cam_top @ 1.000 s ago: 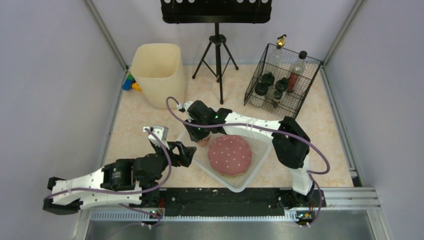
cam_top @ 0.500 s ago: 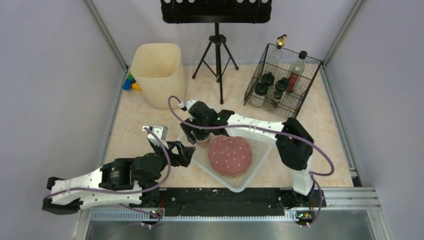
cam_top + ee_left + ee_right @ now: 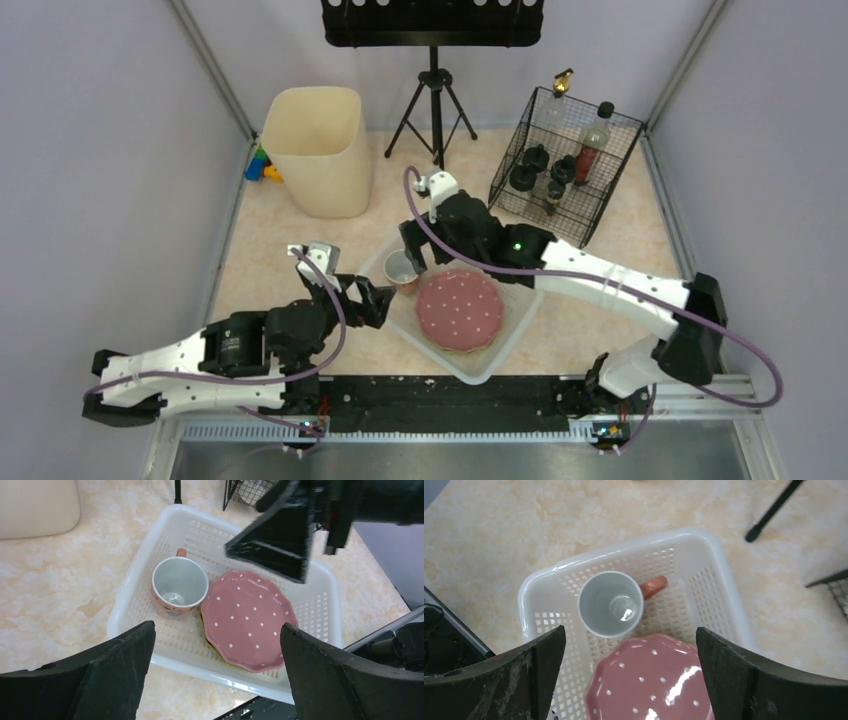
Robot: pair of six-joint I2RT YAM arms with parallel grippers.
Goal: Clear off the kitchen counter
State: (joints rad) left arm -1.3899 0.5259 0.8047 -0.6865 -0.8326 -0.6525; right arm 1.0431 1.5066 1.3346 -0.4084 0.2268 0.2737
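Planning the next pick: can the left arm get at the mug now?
Probably yes: the mug stands uncovered in the basket corner nearest the left arm, whose jaws are open; the right arm hovering above might crowd it.

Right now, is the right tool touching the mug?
Apart. Right wrist view: mug stands in the basket, bare mesh between it and both fingers of the open right tool.
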